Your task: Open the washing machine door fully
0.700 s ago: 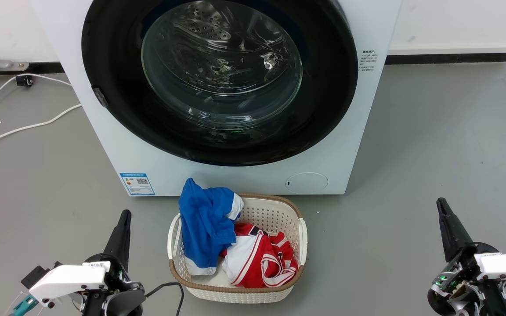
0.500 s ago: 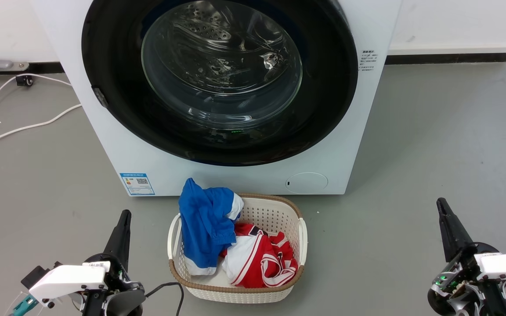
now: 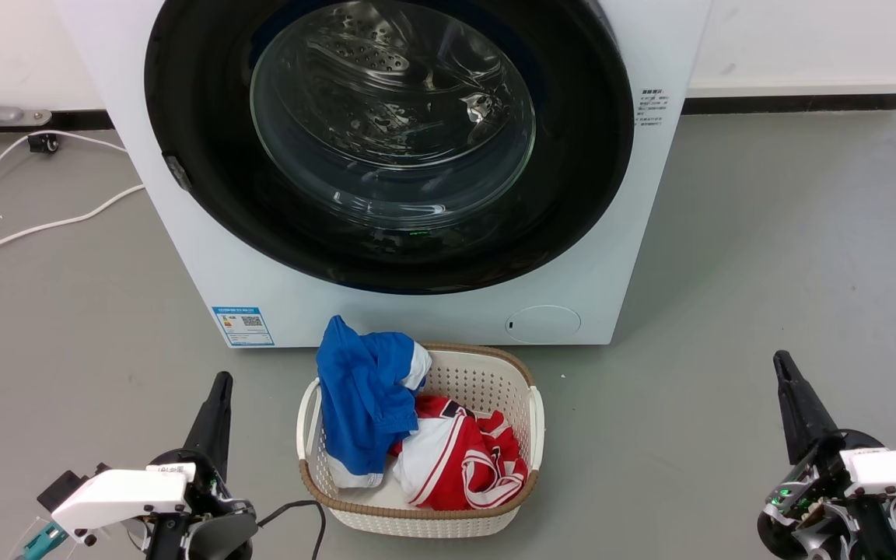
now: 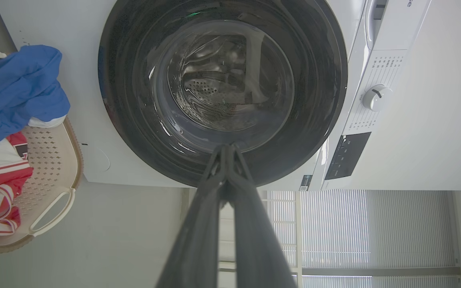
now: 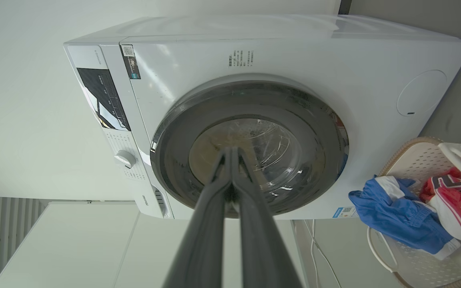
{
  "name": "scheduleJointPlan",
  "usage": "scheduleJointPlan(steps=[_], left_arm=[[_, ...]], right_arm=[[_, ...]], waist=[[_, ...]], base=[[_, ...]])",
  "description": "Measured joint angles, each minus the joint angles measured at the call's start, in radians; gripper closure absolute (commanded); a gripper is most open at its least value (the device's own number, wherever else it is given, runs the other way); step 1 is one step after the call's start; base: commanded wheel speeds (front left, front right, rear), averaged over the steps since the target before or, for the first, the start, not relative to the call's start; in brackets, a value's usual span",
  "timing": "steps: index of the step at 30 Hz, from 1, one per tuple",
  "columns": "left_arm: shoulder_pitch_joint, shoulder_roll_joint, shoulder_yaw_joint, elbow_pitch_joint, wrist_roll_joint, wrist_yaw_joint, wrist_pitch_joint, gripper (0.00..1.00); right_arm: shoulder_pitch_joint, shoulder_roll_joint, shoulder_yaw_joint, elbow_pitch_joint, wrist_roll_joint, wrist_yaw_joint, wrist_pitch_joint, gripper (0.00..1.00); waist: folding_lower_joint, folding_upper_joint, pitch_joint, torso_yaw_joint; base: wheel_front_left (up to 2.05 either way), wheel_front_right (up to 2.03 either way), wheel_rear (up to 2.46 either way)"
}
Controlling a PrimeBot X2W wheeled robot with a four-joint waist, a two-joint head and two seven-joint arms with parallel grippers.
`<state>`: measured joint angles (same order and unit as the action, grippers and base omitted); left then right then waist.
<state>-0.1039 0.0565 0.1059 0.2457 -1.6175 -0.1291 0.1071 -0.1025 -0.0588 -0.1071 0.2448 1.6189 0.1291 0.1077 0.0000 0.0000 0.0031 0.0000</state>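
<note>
left gripper, right gripper fingers together; washing machine door closed; grey floor, white wall.

Laundry basket — cream, perforated, brown-rimmed; stood on the grey floor just in front of the white washer cabinet. Blue garment hung over its left rim; red-and-white garment lay inside, touching it. White cables lay on the floor at left. Blue label — low on the cabinet front.
</note>
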Motion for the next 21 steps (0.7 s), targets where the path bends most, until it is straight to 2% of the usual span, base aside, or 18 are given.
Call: scheduleJointPlan(steps=[1,2,12,16,21], left_arm=[[0.000,0.000,0.000,0.000,0.000,0.000,0.000,1.00],[0.003,-0.001,-0.001,0.007,0.000,0.000,0.000,0.00],[0.036,-0.007,-0.037,0.013,0.016,0.001,-0.036,0.00],[0.037,-0.006,-0.041,-0.006,0.061,0.001,-0.054,0.00],[0.037,-0.006,-0.056,-0.044,0.178,0.001,-0.077,0.00]], right_arm=[[0.000,0.000,0.000,0.000,0.000,0.000,0.000,1.00],[0.005,0.000,0.001,0.006,0.000,0.000,-0.001,0.00],[0.042,0.003,0.034,0.015,-0.014,0.000,-0.036,0.00],[0.044,0.003,0.049,0.007,-0.054,0.000,-0.056,0.00],[0.046,0.003,0.055,-0.016,-0.150,0.000,-0.077,0.00]], waist=[[0.0000,0.0001,0.000,0.000],[0.0000,0.0000,0.000,0.000],[0.0000,0.0000,-0.001,0.002],[0.0000,0.0000,-0.002,0.004],[0.0000,0.0000,-0.002,0.007]], base=[[0.00,0.00,0.00],[0.00,0.00,0.00],[0.00,0.00,0.00],[0.00,0.00,0.00],[0.00,0.00,0.00]])
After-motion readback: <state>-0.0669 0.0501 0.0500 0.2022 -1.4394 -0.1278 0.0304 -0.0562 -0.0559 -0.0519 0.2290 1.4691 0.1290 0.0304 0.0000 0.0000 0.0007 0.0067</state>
